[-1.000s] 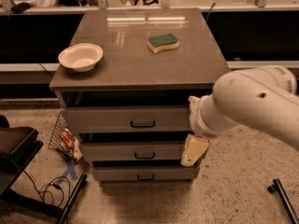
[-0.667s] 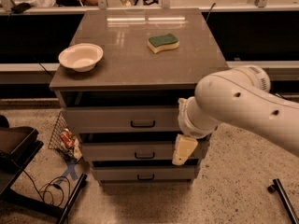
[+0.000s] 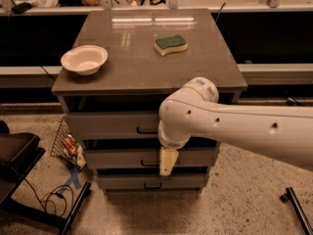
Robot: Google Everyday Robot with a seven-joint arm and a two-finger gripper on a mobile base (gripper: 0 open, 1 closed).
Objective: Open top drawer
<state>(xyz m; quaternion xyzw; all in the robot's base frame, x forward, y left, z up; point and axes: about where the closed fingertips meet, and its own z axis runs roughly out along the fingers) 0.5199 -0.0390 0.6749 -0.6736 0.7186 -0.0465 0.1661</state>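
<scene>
The top drawer [image 3: 110,125] is the widest grey front, just under the brown tabletop [image 3: 137,75]. Its small dark bar handle [image 3: 145,130] shows at the centre, with its right end hidden behind my arm. The drawer front sits back under the tabletop edge, with a dark gap above it. My white arm [image 3: 234,126] reaches in from the right across the cabinet front. My gripper [image 3: 167,161] hangs pointing down in front of the middle drawer [image 3: 117,158], just below and right of the top drawer's handle. The bottom drawer [image 3: 146,182] is below it.
A white bowl [image 3: 84,59] and a green-and-yellow sponge [image 3: 170,44] lie on the tabletop. A wire basket with packets [image 3: 68,146] leans at the cabinet's left. A black stand [image 3: 14,158] and cables [image 3: 51,197] are on the floor at left, and a dark bar [image 3: 296,209] at lower right.
My arm has swung left across the cabinet front. The gripper has moved from the cabinet's right edge to near the centre, close to the drawer handles. The drawers have not moved.
</scene>
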